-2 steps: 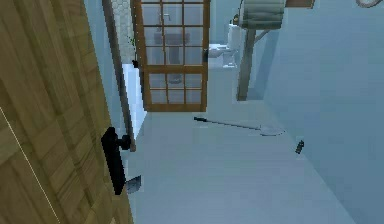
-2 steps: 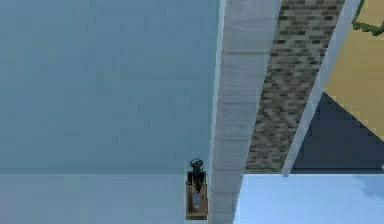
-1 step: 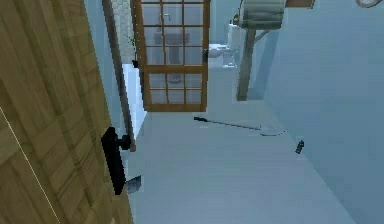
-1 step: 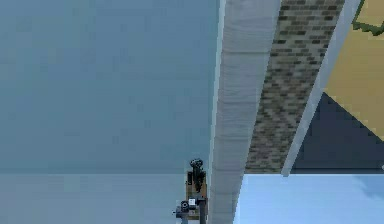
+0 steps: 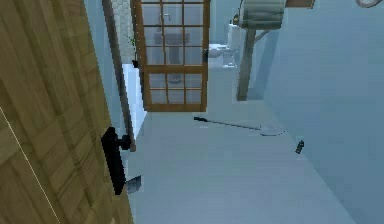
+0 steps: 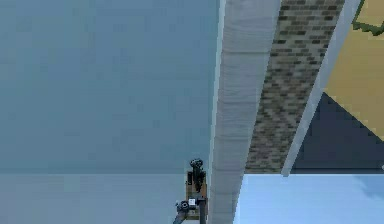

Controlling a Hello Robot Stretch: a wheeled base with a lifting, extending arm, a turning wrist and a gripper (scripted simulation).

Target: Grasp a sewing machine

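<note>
One pale bulk (image 5: 262,12) right of the glass door (image 5: 172,50) — maybe the machine — is sitting far ahead of the gripper (image 6: 196,168), whose hold is proving impossible to tell.

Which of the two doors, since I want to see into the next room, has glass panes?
The farther door, centre of the forward view: a grid of panes in a wooden frame. The near door at the left is solid wood.
</note>
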